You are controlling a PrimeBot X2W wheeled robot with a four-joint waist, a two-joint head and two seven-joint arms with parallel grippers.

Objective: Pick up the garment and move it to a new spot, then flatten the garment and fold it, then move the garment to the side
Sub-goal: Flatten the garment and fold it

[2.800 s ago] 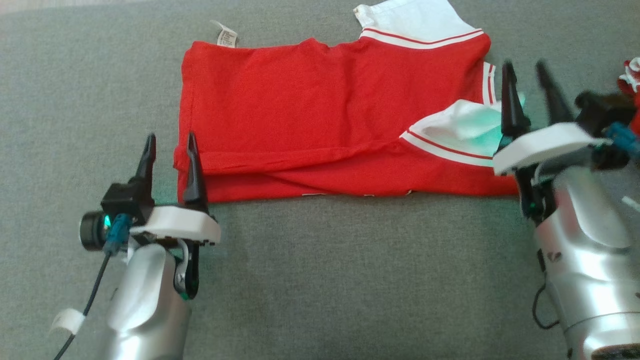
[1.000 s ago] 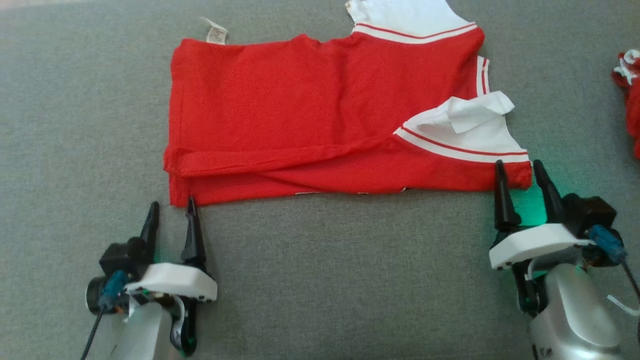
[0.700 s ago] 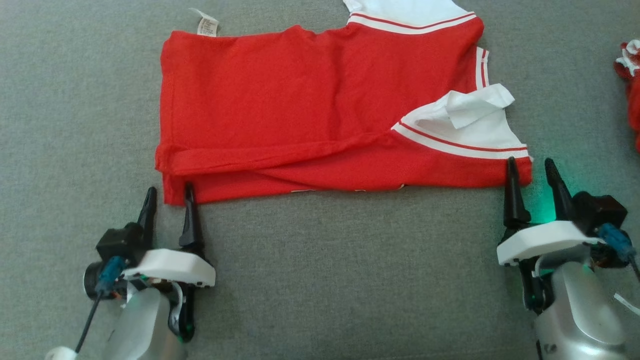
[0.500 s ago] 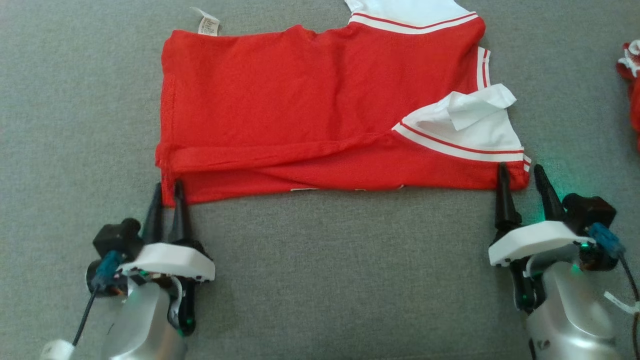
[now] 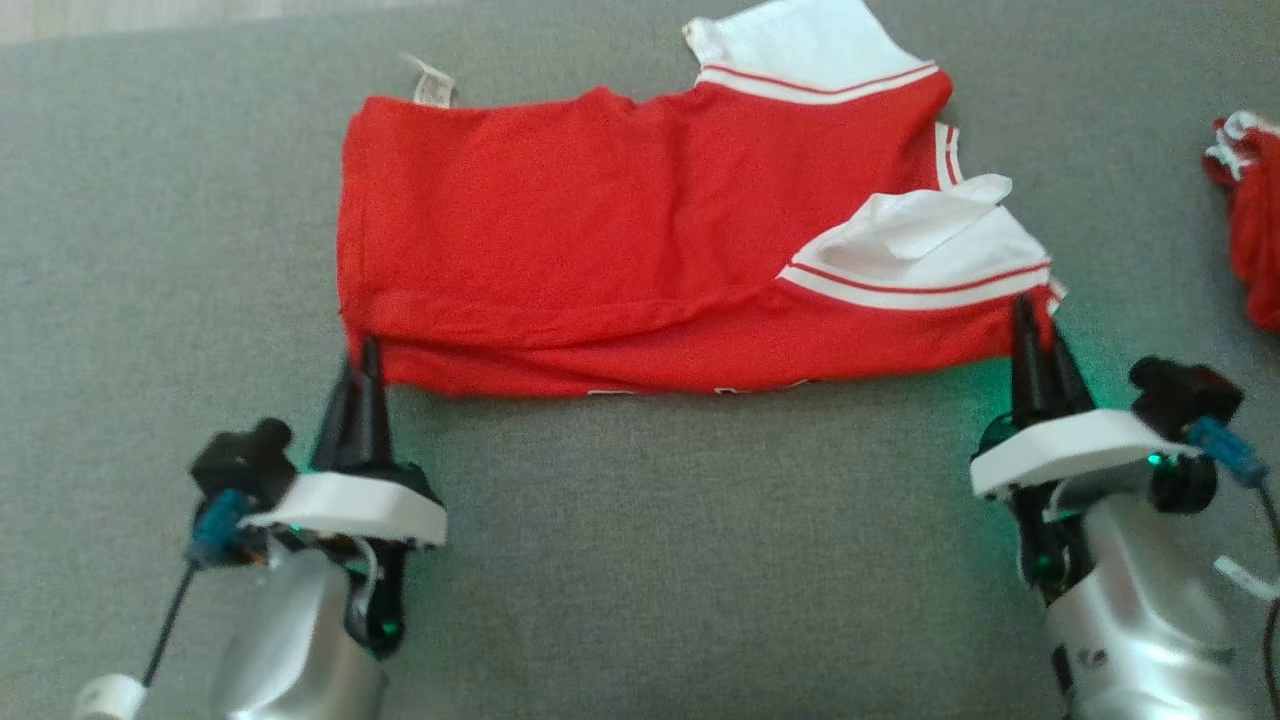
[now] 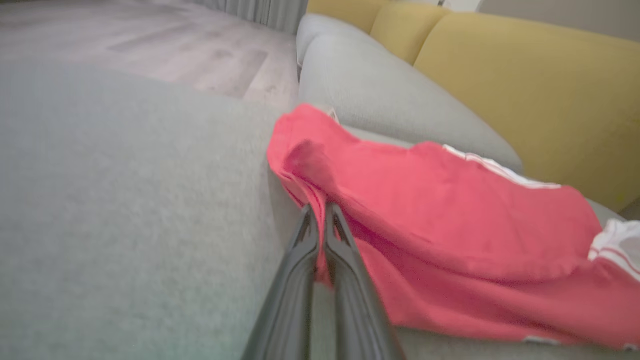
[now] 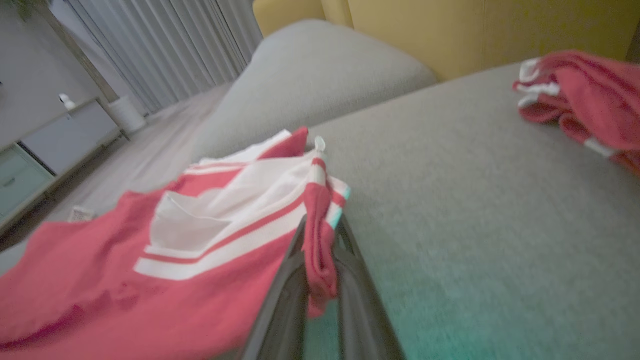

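A red garment [image 5: 620, 240] with white, red-striped sleeves lies folded lengthwise on the grey cushion. My left gripper [image 5: 362, 352] is shut on the garment's near-left corner, seen pinched between the fingers [image 6: 300, 250] in the left wrist view. My right gripper [image 5: 1030, 320] is shut on the near-right corner by the white sleeve [image 5: 930, 250]; in the right wrist view red cloth [image 7: 317, 240] bunches between the two fingers [image 7: 285, 295]. The near edge is lifted slightly off the cushion at both corners.
A second red-and-white garment [image 5: 1250, 210] lies crumpled at the far right [image 7: 580, 100]. Grey cushion [image 5: 640, 560] spreads out in front of the garment. A yellow sofa back [image 6: 525, 85] rises behind the cushion, with floor beyond the left end [image 6: 150, 50].
Both grippers moved in on the near corners and went from open to shut on the cloth. The near edge has risen a little. The camera has shifted slightly.
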